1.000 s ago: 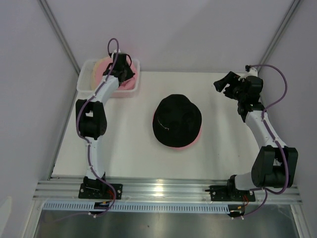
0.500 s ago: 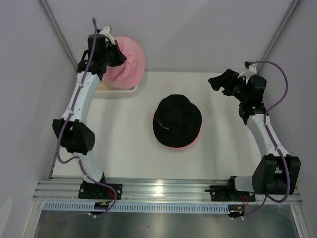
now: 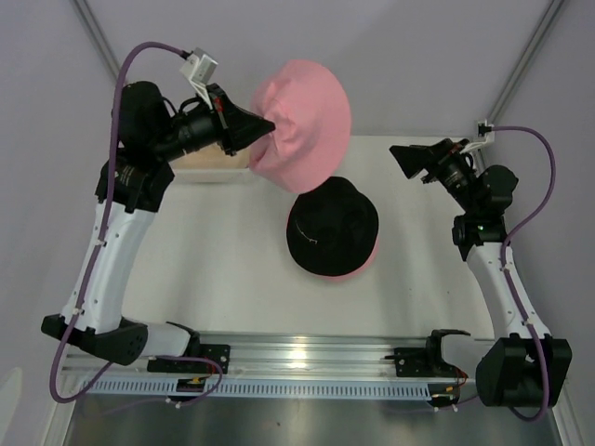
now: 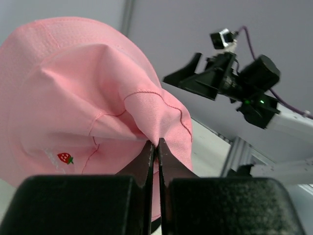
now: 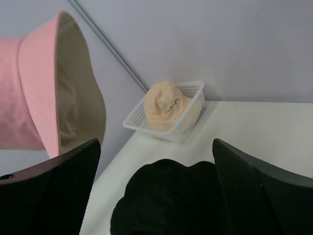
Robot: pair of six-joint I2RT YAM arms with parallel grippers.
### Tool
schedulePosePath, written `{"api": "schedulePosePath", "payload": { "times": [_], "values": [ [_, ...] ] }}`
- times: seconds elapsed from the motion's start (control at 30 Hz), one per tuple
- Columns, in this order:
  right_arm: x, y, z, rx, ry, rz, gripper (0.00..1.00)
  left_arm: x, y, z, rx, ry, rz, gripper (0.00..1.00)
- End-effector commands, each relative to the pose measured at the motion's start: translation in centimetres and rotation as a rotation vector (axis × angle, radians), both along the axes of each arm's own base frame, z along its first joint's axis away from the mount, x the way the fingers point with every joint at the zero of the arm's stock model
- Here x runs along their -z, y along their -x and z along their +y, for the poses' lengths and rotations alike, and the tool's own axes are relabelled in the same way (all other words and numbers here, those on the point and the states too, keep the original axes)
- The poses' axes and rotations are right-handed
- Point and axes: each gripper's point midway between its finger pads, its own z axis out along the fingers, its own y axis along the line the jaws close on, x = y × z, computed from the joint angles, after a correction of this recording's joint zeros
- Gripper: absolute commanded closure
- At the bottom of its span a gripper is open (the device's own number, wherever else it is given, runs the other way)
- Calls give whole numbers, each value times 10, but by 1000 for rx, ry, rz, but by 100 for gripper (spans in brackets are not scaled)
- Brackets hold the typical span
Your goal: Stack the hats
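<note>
showing l-wrist only: pink hat (image 4: 73, 98) strawberry (image 4: 64, 157)

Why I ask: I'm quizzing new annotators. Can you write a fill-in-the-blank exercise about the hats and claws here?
1. The left claw is shut on the lifted hat, whose colour is ____.
2. The right claw has its jaws ____ and holds nothing.
3. The beige hat sits in the white mesh ____.
4. The mid-table hat is ____ in colour.
Missing words: pink; open; basket; black.
</note>
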Motion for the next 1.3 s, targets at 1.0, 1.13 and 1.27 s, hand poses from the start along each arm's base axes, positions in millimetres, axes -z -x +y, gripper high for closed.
{"api": "schedulePosePath", "payload": {
  "times": [1.0, 1.13, 1.27],
  "values": [
    [51, 68, 33, 26, -78, 248, 5, 113, 23, -105, 261, -66, 250, 99],
    [66, 61, 38, 6, -83, 291, 6, 119, 23, -115, 286, -71, 267, 99],
    [87, 51, 37, 29, -55, 344, 12, 130, 15, -117, 267, -85, 283, 99]
  ]
}}
